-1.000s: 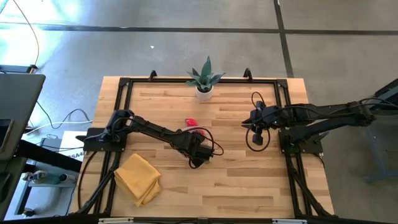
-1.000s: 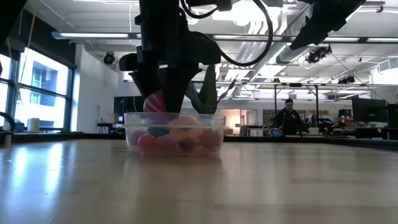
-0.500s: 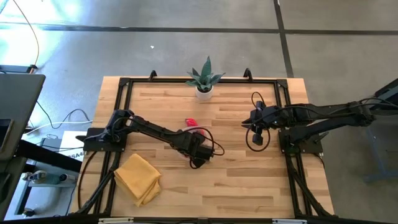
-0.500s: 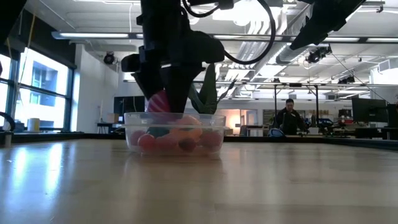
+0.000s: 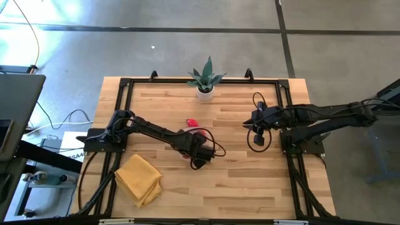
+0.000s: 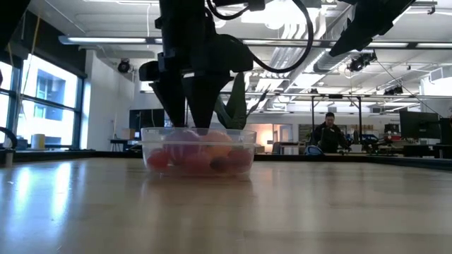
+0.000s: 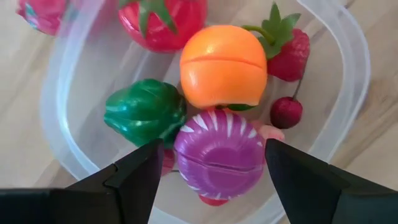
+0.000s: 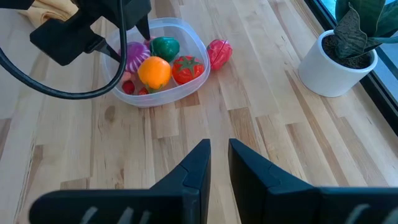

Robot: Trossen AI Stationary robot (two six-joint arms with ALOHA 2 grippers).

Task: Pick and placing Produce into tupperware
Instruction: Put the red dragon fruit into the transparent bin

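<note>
My left claw (image 7: 211, 163) hangs straight over the clear tub (image 7: 348, 81), its fingers (image 7: 140, 174) spread apart with nothing between them. The purple striped toy (image 7: 217, 152) lies just under the gap, free of both fingers and resting inside the tub. Around it in the tub lie a green pepper (image 7: 144, 112), an orange (image 7: 224, 67) pressed against the purple toy, a tomato (image 7: 163, 25), a strawberry (image 7: 291, 53) and a small cherry (image 7: 286, 112). Seen from table height, the claw's tips (image 6: 189, 106) stand just above the tub's rim (image 6: 198, 131).

One pinkish-red piece (image 8: 219, 53) lies on the wood outside the tub, touching or nearly touching its wall, on the side toward the potted plant (image 8: 348, 50). From above, that piece (image 5: 191, 122) shows beside my left arm.

My right claw (image 8: 214, 163) waits well away from the tub, toward the table's right edge, its fingers nearly together and holding nothing. A folded yellow cloth (image 5: 139, 178) lies near the tub, on the side away from the plant (image 5: 206, 80).
</note>
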